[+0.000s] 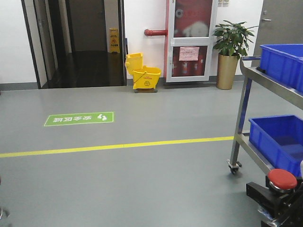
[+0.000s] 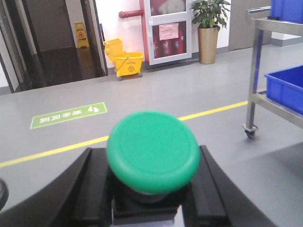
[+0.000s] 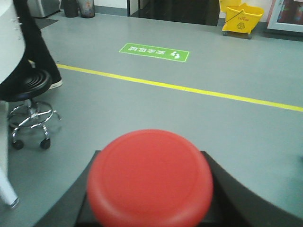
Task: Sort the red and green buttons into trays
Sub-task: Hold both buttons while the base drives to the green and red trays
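the grey floor (image 1: 142, 189) is crossed by a yellow line (image 1: 118, 146); a mop bucket (image 1: 146, 78) and a plant (image 1: 232, 38) are placed near the white wall (image 1: 142, 14).

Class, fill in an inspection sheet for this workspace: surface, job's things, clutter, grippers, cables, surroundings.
Surface: grey floor with a yellow line.
Job's things: green button and red button, each held; trays nothing seen.
Clutter: yellow mop bucket, black stool.
Grippers: left gripper jaws closed on the green button; right gripper jaws closed on the red button.
Cables: nothing seen.
Surroundings: steel cart holding blue crates, potted plant, fire cabinet.
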### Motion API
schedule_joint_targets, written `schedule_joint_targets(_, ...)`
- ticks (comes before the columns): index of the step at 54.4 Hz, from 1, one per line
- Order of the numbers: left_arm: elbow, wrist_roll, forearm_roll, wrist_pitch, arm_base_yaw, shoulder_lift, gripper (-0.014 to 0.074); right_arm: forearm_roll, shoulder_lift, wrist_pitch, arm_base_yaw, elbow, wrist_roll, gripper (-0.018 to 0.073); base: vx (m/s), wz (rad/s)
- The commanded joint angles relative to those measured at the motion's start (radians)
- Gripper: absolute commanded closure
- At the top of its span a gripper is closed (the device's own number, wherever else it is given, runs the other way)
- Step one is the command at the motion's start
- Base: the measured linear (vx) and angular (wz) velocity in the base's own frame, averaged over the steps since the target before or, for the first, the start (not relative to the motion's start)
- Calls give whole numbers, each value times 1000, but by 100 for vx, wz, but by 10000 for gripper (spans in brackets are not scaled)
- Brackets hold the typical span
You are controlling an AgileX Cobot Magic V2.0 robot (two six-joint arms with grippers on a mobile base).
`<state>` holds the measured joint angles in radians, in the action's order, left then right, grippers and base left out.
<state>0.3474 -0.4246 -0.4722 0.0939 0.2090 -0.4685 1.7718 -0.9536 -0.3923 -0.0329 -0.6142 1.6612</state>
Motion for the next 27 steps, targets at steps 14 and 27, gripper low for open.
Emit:
schedule_joint_targets(14, 30, -8, 6, -76, 4, -5, 599, 3, 10, 16, 3, -34, -1, 557, 67, -17)
schedule_joint_targets(27, 30, -8, 6, -75, 4, -5, 599, 3, 10, 16, 3, -34, -1, 557, 63, -56)
